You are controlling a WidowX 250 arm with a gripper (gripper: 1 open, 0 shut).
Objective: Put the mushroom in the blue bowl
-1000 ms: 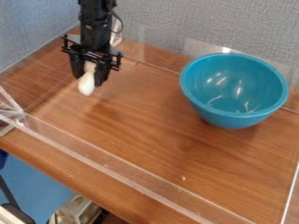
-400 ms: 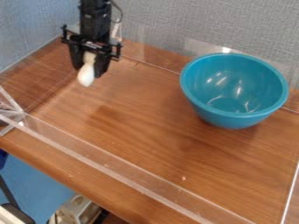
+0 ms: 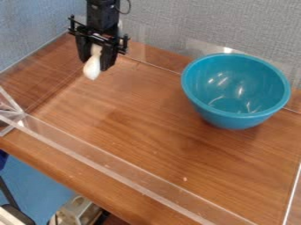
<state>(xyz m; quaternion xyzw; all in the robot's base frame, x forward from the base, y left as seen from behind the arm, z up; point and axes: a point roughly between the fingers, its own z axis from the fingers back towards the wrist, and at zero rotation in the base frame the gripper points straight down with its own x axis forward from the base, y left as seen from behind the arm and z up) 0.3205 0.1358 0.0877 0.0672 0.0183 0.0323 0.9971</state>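
Claw point(image 3: 94, 63) clamped tight on mushroom point(image 3: 91, 68), upper left of frame. Since a second ago it has risen and carried the mushroom clear of the bench point(image 3: 153, 132). Bowl point(image 3: 235, 90) sits empty at right, well apart; lift done, carry across comes next

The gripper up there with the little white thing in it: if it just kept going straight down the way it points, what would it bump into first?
Probably the bare wooden table. The gripper points down, its fingers shut on the mushroom, well left of the blue bowl. Nothing else seems below, though depth is unclear.
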